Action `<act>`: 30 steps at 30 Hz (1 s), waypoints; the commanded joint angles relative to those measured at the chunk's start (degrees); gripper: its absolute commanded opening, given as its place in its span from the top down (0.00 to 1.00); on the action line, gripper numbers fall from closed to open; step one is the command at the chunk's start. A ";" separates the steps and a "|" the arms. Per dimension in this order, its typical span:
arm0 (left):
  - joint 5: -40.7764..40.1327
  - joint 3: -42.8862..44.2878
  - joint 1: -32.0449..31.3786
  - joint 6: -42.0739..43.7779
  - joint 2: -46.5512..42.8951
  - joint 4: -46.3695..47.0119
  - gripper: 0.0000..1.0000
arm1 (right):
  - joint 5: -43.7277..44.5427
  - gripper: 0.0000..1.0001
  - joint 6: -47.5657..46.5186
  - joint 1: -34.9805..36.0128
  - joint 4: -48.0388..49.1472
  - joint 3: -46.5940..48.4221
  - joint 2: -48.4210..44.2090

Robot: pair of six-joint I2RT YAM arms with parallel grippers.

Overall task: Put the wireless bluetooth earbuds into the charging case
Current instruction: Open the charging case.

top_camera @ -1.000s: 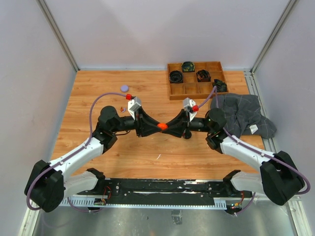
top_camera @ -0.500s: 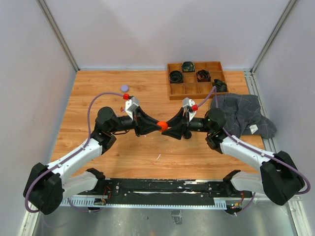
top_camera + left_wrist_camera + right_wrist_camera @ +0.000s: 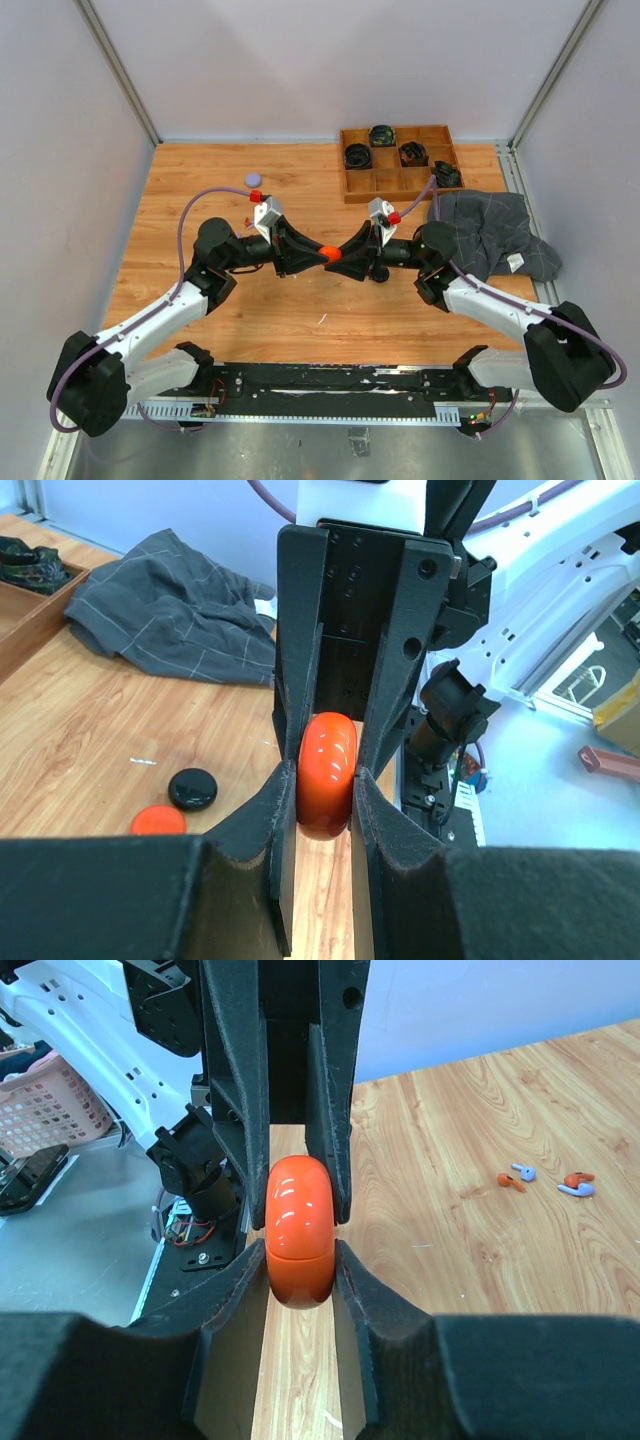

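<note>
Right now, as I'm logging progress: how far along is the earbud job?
Done: the orange case is held clear of the table. In hand: left end effector and right end effector both clamp it. Left: orange and lilac earbuds lie loose on the table.

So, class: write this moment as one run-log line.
left gripper: shut on glossy orange round case | right gripper: shut on same case | tiny orange and lilac earbuds: loose on wooden table
</note>
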 commanded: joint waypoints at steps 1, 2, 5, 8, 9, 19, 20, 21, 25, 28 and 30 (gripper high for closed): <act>-0.89 -0.41 -0.35 0.16 -1.18 2.09 0.99 | 0.06 0.71 1.83 1.11 5.00 0.53 0.38; -0.90 -0.36 -0.35 0.13 -1.32 2.09 0.99 | 0.03 0.73 1.74 1.10 5.00 0.41 0.35; -1.53 -0.54 -0.35 -0.04 -1.85 2.09 0.87 | 0.03 0.81 1.19 1.07 4.92 0.09 0.27; -2.30 -1.06 -0.35 -0.04 -2.45 2.09 0.71 | 0.11 0.91 0.42 1.12 4.91 -0.08 0.25; -2.55 -1.27 -0.35 -0.05 -2.58 2.09 0.66 | 0.13 0.95 0.20 1.14 4.91 -0.12 0.21; -6.33 -0.26 -0.35 1.99 -2.96 -3.09 0.39 | -0.98 0.99 -0.94 1.10 4.06 -0.10 -0.48; -6.81 -0.11 -0.35 1.85 -2.96 -3.35 0.38 | -1.10 0.99 -1.10 1.12 4.00 -0.19 -0.53; -7.19 0.24 -0.35 1.86 -2.84 -3.86 0.38 | -1.19 0.99 -1.15 1.14 3.97 -0.18 -0.58; -10.73 1.20 -0.35 1.85 -3.15 -6.20 0.37 | -1.91 0.99 -1.70 1.12 3.84 -0.29 -0.90; -12.27 1.70 -0.32 1.21 -4.24 -6.96 0.36 | -2.37 0.99 -3.09 1.23 2.90 -0.48 -1.23; -13.12 2.40 -0.26 0.82 -4.74 -7.98 0.34 | -2.71 0.99 -4.02 1.25 2.60 -0.72 -1.31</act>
